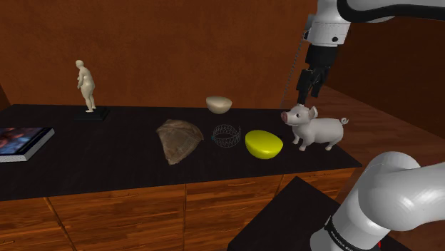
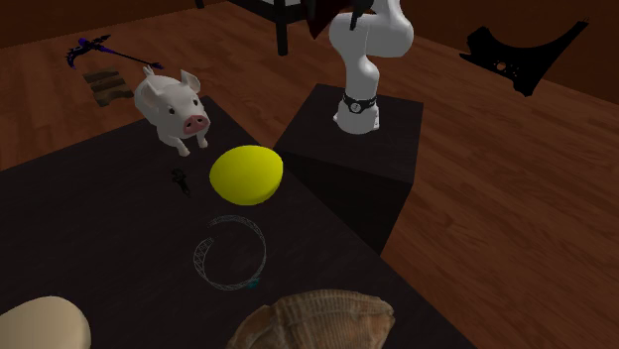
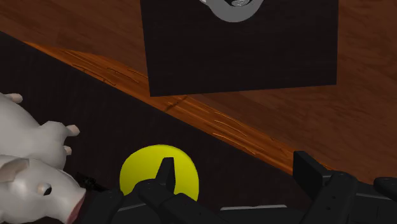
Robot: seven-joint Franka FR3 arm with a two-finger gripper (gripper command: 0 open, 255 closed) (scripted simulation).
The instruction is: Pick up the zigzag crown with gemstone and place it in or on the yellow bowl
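the arm (image 1: pixel 391 191) is made of glossy white rounded shells with dark joints between them. a black collar (image 2: pixel 357 100) with small white marks rings its base. a thin grey cable (image 1: pixel 292 68) runs beside the all-black, blocky gripper (image 1: pixel 309 91).

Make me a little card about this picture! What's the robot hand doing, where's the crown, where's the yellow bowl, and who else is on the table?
gripper: open, holding nothing, in the air near the pig
crown: thin wire ring lying on the dark table, not held
yellow bowl: on the table, between crown and pig
pig: white, standing at the table end nearest the stand
other things: beige bowl, brown shell-like lump, pale figurine
job: crown not yet picked up
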